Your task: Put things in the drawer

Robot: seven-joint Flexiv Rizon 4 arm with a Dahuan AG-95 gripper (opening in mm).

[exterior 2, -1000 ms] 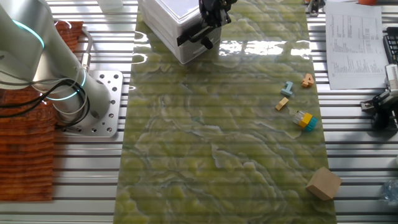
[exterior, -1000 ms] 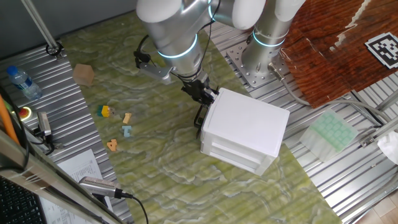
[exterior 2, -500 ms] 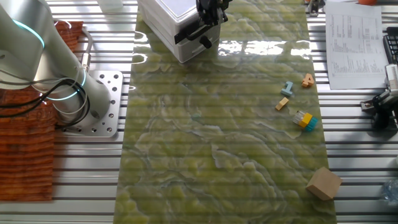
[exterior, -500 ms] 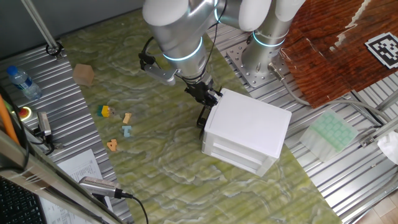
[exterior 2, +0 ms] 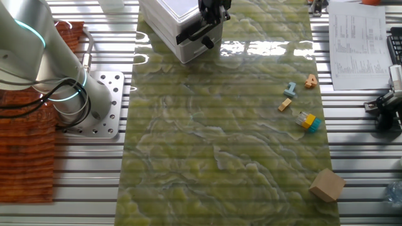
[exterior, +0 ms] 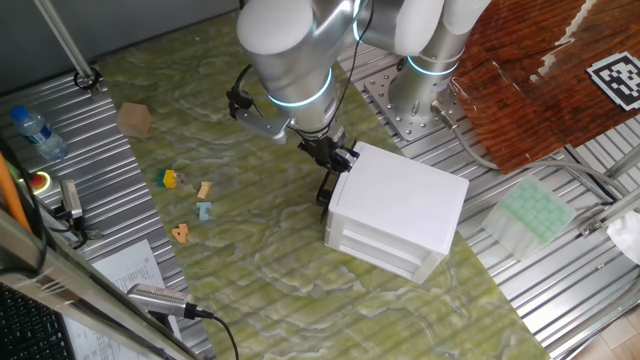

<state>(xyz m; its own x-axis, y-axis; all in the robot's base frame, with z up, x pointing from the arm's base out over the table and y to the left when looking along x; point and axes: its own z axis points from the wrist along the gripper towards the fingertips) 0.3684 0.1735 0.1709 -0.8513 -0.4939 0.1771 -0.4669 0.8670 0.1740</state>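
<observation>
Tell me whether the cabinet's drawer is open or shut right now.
Shut, as far as shows: the drawer front sits flush with the cabinet, nothing pulled out. The gripper is at its black handle.

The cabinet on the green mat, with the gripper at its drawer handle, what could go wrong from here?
The white cabinet looks light and unanchored on the mat, so pulling the black handle may drag it instead of opening the drawer. The gripper could slip off the handle. The toy pieces lie far off, needing a long reach.
</observation>
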